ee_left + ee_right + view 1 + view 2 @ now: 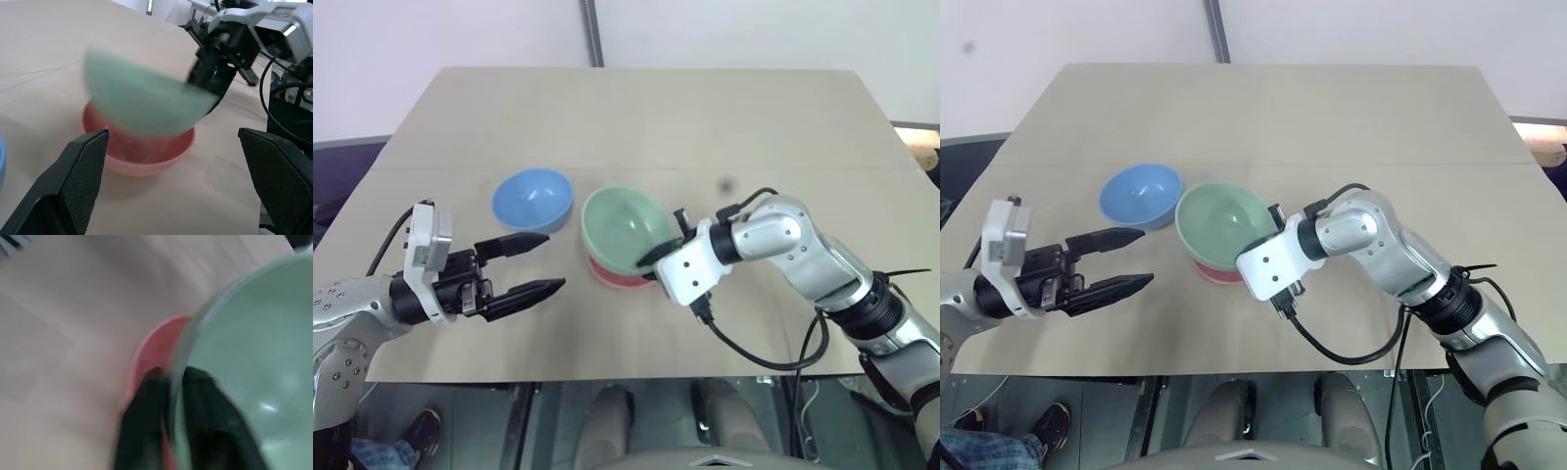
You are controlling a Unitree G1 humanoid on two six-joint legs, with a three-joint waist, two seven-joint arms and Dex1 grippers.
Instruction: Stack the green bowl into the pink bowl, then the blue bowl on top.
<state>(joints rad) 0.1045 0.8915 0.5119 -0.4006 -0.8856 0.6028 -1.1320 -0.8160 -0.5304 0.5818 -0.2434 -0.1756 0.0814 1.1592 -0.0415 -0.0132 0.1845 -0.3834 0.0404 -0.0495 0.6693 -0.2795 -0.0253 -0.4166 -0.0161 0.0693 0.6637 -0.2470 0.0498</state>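
Green bowl (625, 228): pale mint, glossy, tilted with its opening toward 5 o'clock, lower edge sunk into the pink one, rim at 4 o'clock pinched between two black fingers. Pink bowl (612, 275): salmon, upright on the table, mostly hidden beneath the green one. Blue bowl (532, 199): sky-blue, upright, empty, just beside the green one at its 9 o'clock, not touching.

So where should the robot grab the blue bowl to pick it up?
Probably by its rim. The blue bowl sits upright and open on the table, so one finger can go inside and one outside the thin wall. The open left gripper is just in front of it, so the rim's near side looks easiest, clear of the green bowl.
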